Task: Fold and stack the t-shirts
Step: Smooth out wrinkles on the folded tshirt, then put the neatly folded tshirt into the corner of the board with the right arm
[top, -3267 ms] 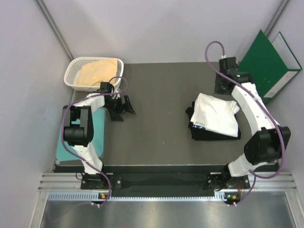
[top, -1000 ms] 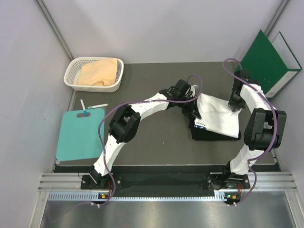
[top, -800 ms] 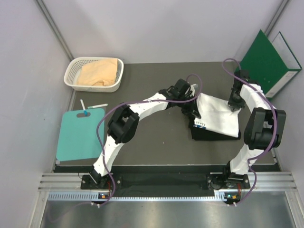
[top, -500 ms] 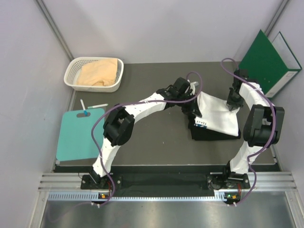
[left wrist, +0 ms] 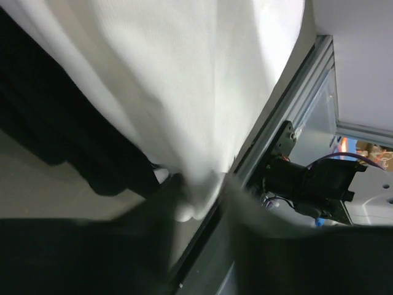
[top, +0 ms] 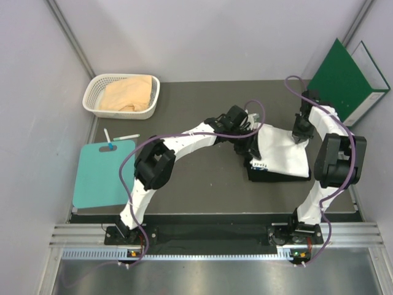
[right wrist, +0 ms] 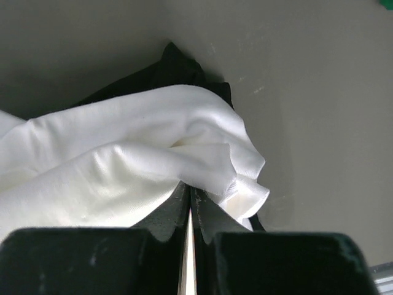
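The white t-shirt (top: 279, 150) lies on the folded black t-shirt (top: 270, 175) at the table's right middle. My left gripper (top: 250, 146) is at the white shirt's left edge. In the left wrist view its blurred fingers (left wrist: 153, 209) have a fold of the white cloth (left wrist: 184, 74) between them, with the black shirt (left wrist: 55, 123) beside it. My right gripper (top: 298, 134) is at the shirt's far right corner. In the right wrist view it (right wrist: 190, 187) is shut on the white hem (right wrist: 110, 160), above black cloth (right wrist: 178, 61). The tan-peach t-shirt (top: 126, 93) lies in a basket.
The white basket (top: 92, 98) stands at the far left. A teal board (top: 103, 172) lies at the left edge with two white pens (top: 126, 137) beside it. A green binder (top: 344, 80) leans at the far right, close to my right arm.
My left arm swung from beside the basket across to the white shirt's left edge. My right gripper came forward onto its far right corner. In the last second the white shirt shifted slightly toward me.
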Controlling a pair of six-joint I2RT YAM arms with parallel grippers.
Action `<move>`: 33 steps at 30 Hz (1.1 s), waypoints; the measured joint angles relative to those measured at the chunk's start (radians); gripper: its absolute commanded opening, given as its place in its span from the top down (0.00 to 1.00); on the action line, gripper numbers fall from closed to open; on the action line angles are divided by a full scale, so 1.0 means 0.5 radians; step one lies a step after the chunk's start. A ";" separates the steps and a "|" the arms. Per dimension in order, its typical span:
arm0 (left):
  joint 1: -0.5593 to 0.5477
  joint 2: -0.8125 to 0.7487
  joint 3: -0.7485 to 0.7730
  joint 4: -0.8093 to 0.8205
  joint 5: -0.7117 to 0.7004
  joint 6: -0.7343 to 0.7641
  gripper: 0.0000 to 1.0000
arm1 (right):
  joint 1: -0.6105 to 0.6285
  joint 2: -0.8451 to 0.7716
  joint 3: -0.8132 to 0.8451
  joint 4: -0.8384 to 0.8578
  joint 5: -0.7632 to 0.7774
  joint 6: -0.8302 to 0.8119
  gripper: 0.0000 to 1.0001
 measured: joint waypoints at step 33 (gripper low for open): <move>0.961 -0.813 -0.734 -0.726 -0.446 0.420 0.01 | 1.012 0.554 0.570 -0.100 -0.650 -0.040 1.00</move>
